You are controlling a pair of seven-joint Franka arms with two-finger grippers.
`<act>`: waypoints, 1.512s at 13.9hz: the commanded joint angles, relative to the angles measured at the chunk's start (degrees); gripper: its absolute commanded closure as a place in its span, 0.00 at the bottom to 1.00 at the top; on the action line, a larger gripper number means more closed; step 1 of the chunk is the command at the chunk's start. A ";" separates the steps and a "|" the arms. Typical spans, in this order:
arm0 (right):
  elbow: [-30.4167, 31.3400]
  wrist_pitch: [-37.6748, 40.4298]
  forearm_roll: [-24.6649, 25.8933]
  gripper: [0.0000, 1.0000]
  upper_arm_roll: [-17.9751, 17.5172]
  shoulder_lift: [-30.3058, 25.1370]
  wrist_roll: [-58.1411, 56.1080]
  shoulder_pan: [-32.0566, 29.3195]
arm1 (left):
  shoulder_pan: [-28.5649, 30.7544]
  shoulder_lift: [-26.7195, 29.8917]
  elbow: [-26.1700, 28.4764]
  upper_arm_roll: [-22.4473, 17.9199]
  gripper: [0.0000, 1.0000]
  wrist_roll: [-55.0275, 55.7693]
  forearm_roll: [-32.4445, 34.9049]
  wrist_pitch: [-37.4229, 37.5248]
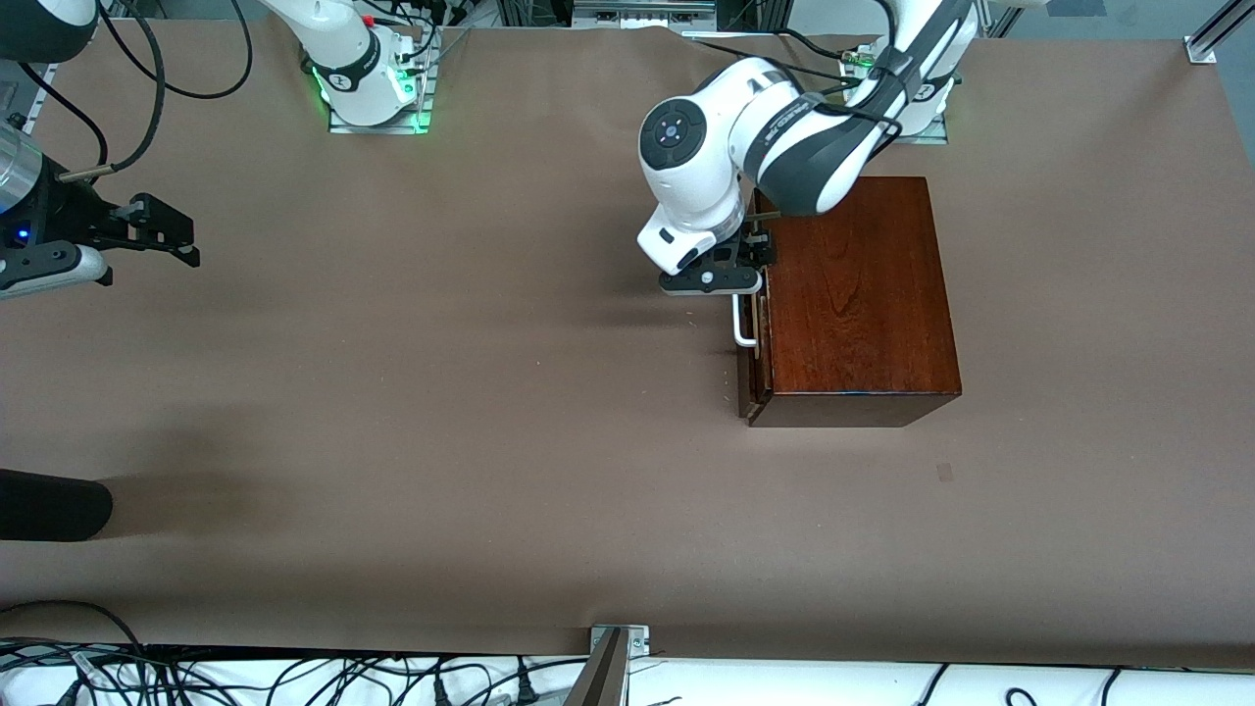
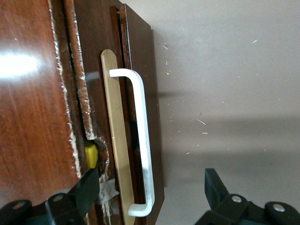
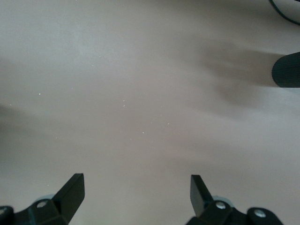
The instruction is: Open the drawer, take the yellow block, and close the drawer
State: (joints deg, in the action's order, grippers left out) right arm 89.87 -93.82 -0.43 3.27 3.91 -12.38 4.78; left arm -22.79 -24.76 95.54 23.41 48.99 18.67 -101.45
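Straddling the white handle (image 2: 140, 140) with spread fingers, the left gripper (image 1: 737, 263) readies to pull the drawer (image 1: 750, 343), while the right gripper (image 1: 162, 230) waits released over the table's edge.

table (image 1: 441, 412): brown cover | cables (image 1: 294, 677): along near edge | black object (image 1: 49, 505): table edge

white arms (image 1: 726, 127), black grippers (image 1: 757, 257)

Light: bright and even, from above.
Shadows: soft and blurred on the brown table (image 1: 490, 392), darker beside the wooden box (image 1: 853, 294).
Glare: white spot on the glossy box top in the left wrist view.
Focus: front view sharp; right wrist view soft, with hazy shadows.
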 commanded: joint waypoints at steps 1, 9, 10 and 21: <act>-1.10 0.65 -0.63 0.00 0.24 0.22 -1.06 -0.39 | -0.32 -0.99 0.52 -0.04 0.00 1.81 3.74 -0.86; -1.10 0.57 -0.63 0.00 0.33 0.22 -1.06 -0.39 | -0.85 -4.07 0.88 -0.12 0.00 4.97 4.01 -3.41; -1.10 0.57 -0.63 0.00 0.33 0.22 -1.06 -0.39 | -0.94 -4.33 0.88 -0.12 0.00 5.06 4.01 -3.50; -1.10 0.39 -0.89 0.00 0.24 0.83 -0.98 -0.65 | -4.98 -7.84 0.00 -0.04 0.00 10.68 3.92 -13.33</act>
State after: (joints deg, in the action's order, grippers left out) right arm 89.85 -93.82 -0.43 3.69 3.94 -12.38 4.62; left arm -26.30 -31.07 96.17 23.30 57.61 21.53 -111.47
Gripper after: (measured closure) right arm 0.000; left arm 0.000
